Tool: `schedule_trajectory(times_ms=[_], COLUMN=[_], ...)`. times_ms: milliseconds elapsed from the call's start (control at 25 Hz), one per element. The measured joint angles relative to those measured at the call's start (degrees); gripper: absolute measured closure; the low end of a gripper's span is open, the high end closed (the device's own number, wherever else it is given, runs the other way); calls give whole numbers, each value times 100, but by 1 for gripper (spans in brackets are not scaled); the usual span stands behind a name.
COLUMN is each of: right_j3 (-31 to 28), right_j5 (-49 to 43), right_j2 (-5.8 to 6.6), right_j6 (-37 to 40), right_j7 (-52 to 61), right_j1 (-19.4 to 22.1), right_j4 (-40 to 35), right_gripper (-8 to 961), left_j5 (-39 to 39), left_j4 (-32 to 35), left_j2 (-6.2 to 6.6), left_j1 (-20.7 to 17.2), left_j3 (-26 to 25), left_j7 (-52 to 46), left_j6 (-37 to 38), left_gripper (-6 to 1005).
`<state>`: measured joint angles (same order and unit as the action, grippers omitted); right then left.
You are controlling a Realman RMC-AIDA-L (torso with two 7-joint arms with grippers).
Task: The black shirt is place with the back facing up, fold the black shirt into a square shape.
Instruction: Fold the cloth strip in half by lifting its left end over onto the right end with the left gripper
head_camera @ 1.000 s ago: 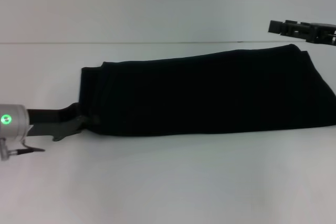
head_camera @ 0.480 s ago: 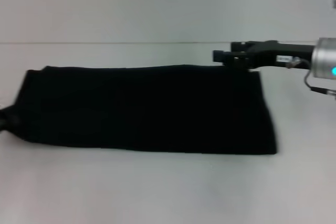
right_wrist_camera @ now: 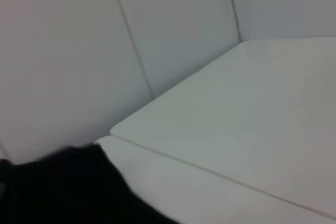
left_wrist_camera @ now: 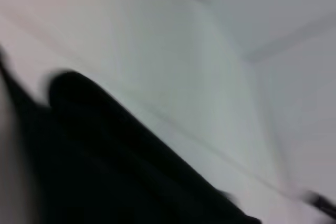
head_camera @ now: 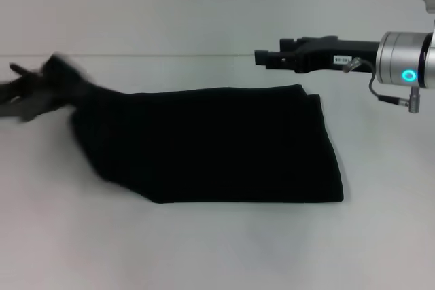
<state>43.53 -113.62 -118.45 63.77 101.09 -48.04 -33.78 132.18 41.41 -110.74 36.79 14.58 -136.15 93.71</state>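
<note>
Since the earlier frame, the black shirt (head_camera: 217,144) is looking shorter across the head view: its left end is no longer lying flat at the left edge but is rising toward the upper left of the frame, gathered into a blurred point. The left gripper (head_camera: 27,89) is a motion-smeared shape there, apparently carrying that end up and across. The right gripper (head_camera: 272,58) is now reaching further toward the centre, hovering in the upper right just above the shirt's far right corner.

The rest of the shirt is resting as a long dark band on the white table (head_camera: 217,249), filling the middle of the frame.

To do this fold well, the lifted end should probably be travelling straight over the band and landing with its edges matching the right end, while that end is kept from sliding.

The left jaws are clamping cloth. The right jaws are wide open; nothing appears between them.
</note>
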Motion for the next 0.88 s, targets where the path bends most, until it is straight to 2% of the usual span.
schedule_trajectory(times_ms=[80, 160, 240, 280, 400, 440, 480, 600, 720, 880], right_j3=[-25, -97, -201, -238, -269, -264, -261, -282, -293, -289], right_j5=[16, 36, 48, 52, 57, 57, 57, 58, 53, 22], right_j2=[36, 82, 132, 151, 228, 247, 270, 354, 437, 531], right_j6=[-59, -99, -99, -83, -14, 5, 32, 101, 141, 173], right_j7=[-4, -15, -30, -37, -53, -53, -54, -54, -55, -56], right_j1=[21, 54, 91, 111, 228, 274, 316, 474, 592, 705], right_j4=[-14, -32, -42, -50, -127, -152, -172, -218, -246, -230], right_gripper=[172, 173, 174, 174, 176, 176, 177, 178, 180, 182], left_j5=[-312, -518, -581, -593, -616, -739, -843, -1695, -2141, -2139], left_j4=[-229, -431, -614, -754, -1215, -1626, -1928, -3672, -4733, -5241], left_j2=[-86, -292, -540, -741, -1225, -1319, -1368, -1380, -1398, -1399], left_j1=[340, 730, 1061, 1261, 1593, 1697, 1767, 1912, 1805, 1676], left_j3=[267, 558, 754, 871, 1073, 1086, 1080, 735, 53, -362], left_j7=[50, 78, 136, 203, 436, 646, 821, 2310, 3937, 5016], left_j6=[213, 192, -43, -319, -1280, -1773, -2100, -3228, -3432, -3194], left_gripper=[905, 906, 906, 906, 906, 906, 907, 907, 885, 798])
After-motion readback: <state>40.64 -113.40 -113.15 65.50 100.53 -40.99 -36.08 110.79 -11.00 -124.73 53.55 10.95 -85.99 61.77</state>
